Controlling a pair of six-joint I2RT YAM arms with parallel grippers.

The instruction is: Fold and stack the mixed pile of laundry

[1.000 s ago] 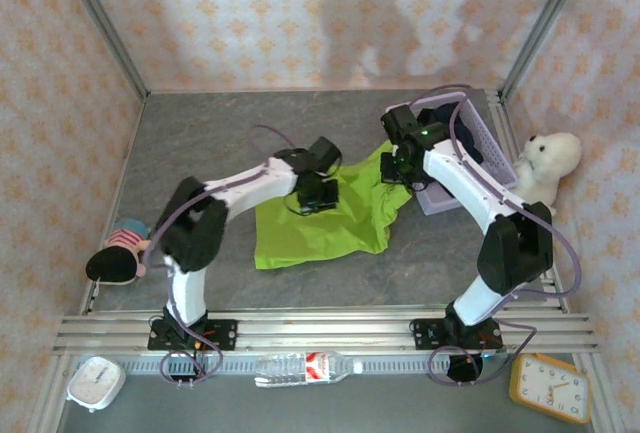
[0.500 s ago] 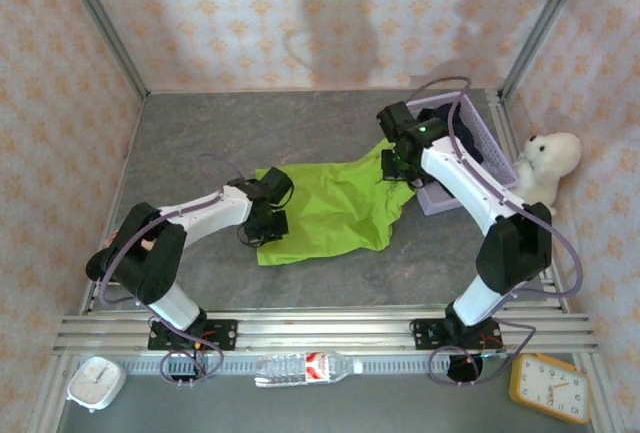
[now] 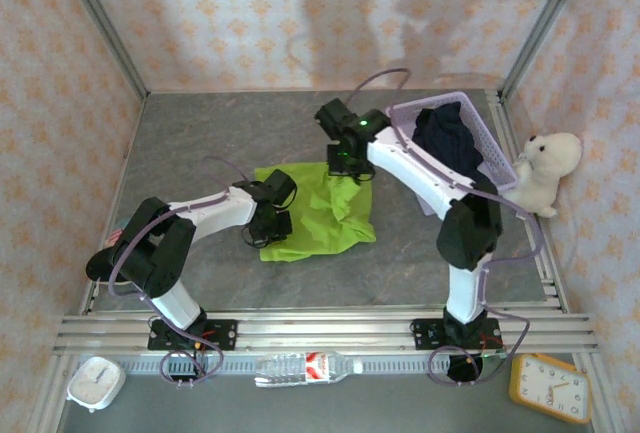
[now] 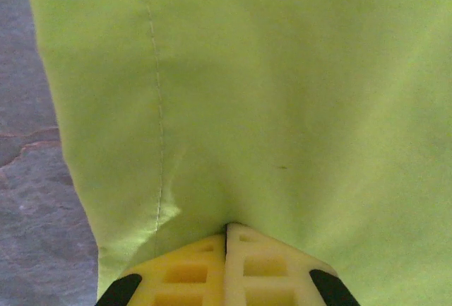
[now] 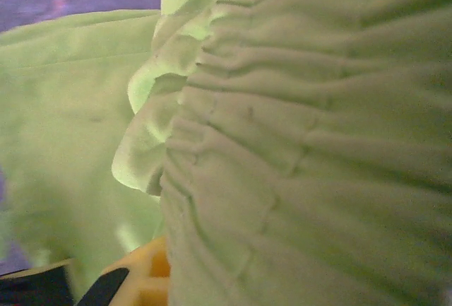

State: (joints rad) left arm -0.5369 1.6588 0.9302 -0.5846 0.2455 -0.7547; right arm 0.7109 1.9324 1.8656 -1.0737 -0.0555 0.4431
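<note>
Left end effector kept pinched shut on near-left edge of lime-green garment, mid-counter. Right end effector, clamped on gathered green cloth, carried leftward from beside lavender basket; garment's right side drawn over, narrower than before. Navy garment in basket.

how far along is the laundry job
Early. Done: the green garment lies out on the table, one side bunched. In hand: the left gripper is shut on its left edge and the right gripper on its gathered far edge, mid-fold by the look of it. Left: finish that fold, take the navy garment out of the basket, fold it and stack both.
</note>
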